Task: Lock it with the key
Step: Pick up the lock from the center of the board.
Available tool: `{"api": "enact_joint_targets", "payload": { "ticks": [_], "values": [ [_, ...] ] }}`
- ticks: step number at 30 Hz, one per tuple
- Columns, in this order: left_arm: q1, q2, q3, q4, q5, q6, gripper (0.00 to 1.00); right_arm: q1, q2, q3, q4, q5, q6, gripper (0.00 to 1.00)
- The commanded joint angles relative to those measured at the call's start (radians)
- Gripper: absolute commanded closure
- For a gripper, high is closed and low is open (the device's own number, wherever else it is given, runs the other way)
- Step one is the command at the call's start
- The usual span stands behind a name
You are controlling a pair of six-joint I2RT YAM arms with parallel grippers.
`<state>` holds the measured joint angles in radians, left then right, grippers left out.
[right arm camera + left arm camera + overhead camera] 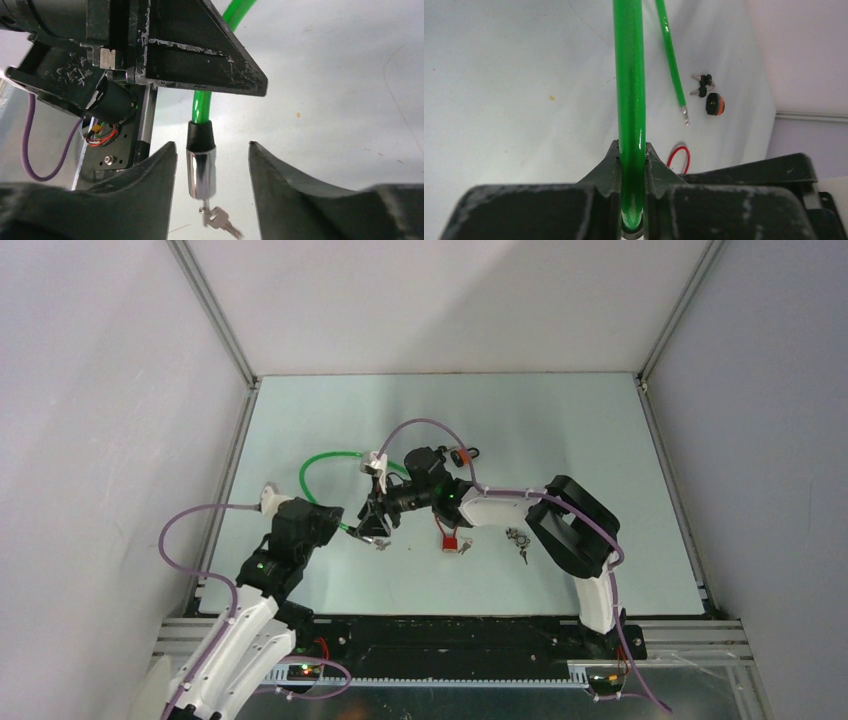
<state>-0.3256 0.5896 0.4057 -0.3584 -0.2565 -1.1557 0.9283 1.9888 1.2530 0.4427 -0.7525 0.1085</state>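
So the lock here is a glossy green plastic-coated cable [630, 90], round in section and see-through enough to catch the woven core under the skin. One end runs into a black collar and then a smooth chrome lock cylinder [201, 167], with a small silver key [218, 220] stuck in its bottom end and another hanging off it. In the right wrist view the cylinder's long axis goes straight up and down the picture, key end toward the bottom. The cable's other end is a bare metal tip [685, 116] lying loose on the pale matte table [560, 440], pointing toward the near side.

The left gripper [631, 150] is clamped tight on the green cable just above the collar, scuffed black fingers pressing it from both sides. The right gripper [211, 147] is about half open, its two curved black fingers [155, 170] straddling the chrome cylinder with daylight on each side, so it's holding nothing.

From the top it all sits centre-left on the table, the cable looping away to the far left.
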Motion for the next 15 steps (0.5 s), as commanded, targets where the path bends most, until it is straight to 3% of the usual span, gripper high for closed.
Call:
{"api": "enact_joint_targets", "payload": {
  "ticks": [1,8,15],
  "values": [
    [0.011,-0.033,0.065,0.015,-0.021,0.136,1.00,-0.023,-0.119,-0.033,0.044,0.050,0.013,0.36],
    [0.010,-0.081,0.179,0.014,-0.026,0.332,1.00,-0.092,-0.272,-0.105,0.001,0.154,0.059,0.30],
    [0.011,-0.031,0.387,0.015,0.166,0.567,1.00,-0.114,-0.330,-0.110,-0.163,0.435,0.044,0.31]
  ]
}}
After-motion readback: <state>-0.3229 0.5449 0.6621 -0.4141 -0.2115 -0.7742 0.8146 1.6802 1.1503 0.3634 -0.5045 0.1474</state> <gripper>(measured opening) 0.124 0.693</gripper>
